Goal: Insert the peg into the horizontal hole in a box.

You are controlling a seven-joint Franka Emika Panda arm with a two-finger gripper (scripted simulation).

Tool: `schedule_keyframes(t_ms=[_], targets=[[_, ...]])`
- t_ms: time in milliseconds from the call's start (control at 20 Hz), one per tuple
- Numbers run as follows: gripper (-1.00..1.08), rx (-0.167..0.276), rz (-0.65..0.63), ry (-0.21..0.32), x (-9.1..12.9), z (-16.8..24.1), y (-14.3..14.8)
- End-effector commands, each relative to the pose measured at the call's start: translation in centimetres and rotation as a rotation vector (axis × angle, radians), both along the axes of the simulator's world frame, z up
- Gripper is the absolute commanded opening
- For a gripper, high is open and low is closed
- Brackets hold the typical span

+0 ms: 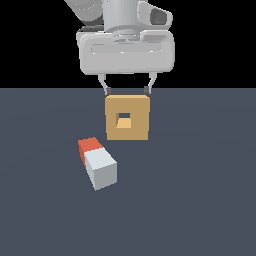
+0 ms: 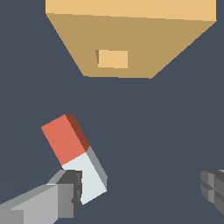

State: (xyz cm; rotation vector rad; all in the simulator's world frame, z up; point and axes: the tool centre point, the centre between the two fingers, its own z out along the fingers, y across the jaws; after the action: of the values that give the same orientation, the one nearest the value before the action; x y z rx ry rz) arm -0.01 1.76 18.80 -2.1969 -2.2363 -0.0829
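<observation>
Box leaves tool (image 1: pixel 127 91) fingertips in view.

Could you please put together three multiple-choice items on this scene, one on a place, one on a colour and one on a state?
1. Where does the peg lie?
A. inside the hole
B. on the floor, nearer the camera than the box, towards the exterior view's left
C. on top of the box

2. What colour is the peg's shorter end?
A. orange-red
B. green
C. blue

3. How is the pincer?
A. shut on the peg
B. shut on the box
C. open, holding nothing

Answers: 1 B, the peg rests apart from the box. 2 A, the rest is pale grey-white. 3 C, the wrist view shows the fingers wide apart.
</observation>
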Motion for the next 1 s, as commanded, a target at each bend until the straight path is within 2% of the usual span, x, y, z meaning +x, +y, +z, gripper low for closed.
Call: schedule_keyframes(t_ms=[0,450,950], targets=[[1.0,0.0,0.0,0.0,0.0,0.0,0.0],[1.0,-0.004,0.047,0.002,-0.7,-1.1,-0.5],[1.0,-0.019,0.208,0.009,-3.0,-4.6,-2.6]])
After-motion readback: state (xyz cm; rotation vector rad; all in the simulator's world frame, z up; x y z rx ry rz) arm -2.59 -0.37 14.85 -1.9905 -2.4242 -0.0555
